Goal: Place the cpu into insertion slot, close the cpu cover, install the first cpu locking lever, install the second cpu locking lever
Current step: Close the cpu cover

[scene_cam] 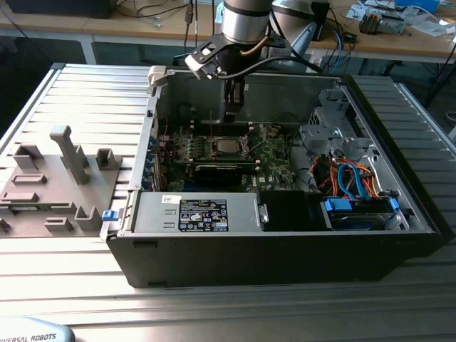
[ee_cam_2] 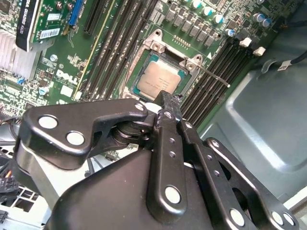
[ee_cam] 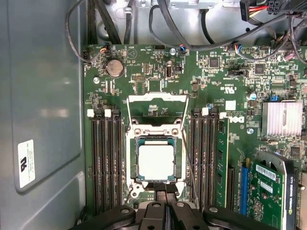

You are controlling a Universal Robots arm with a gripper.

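Observation:
The cpu (ee_cam: 155, 161) lies flat in the insertion slot (ee_cam: 133, 165) on the green motherboard, its silver top showing; it also appears as cpu (ee_cam_2: 159, 79) and cpu (scene_cam: 226, 147). The cpu cover (ee_cam: 157, 108) stands flipped open past the socket's far edge. A thin wire locking lever (ee_cam: 188, 165) runs along one side of the socket, also seen as lever (ee_cam_2: 211, 74). My gripper (ee_cam: 166, 191) is shut with nothing in it, its tips just at the socket's near edge. It hangs over the board as gripper (scene_cam: 229, 117) and gripper (ee_cam_2: 165, 97).
Black memory slots (ee_cam: 105, 158) flank the socket on both sides. A graphics card (ee_cam: 276, 187) and a finned heatsink (ee_cam: 284, 118) sit beyond one side. Cable bundles (ee_cam: 201, 28) cross the case's inner end. The power supply (scene_cam: 199, 214) and drive bay (scene_cam: 356, 206) line the case front.

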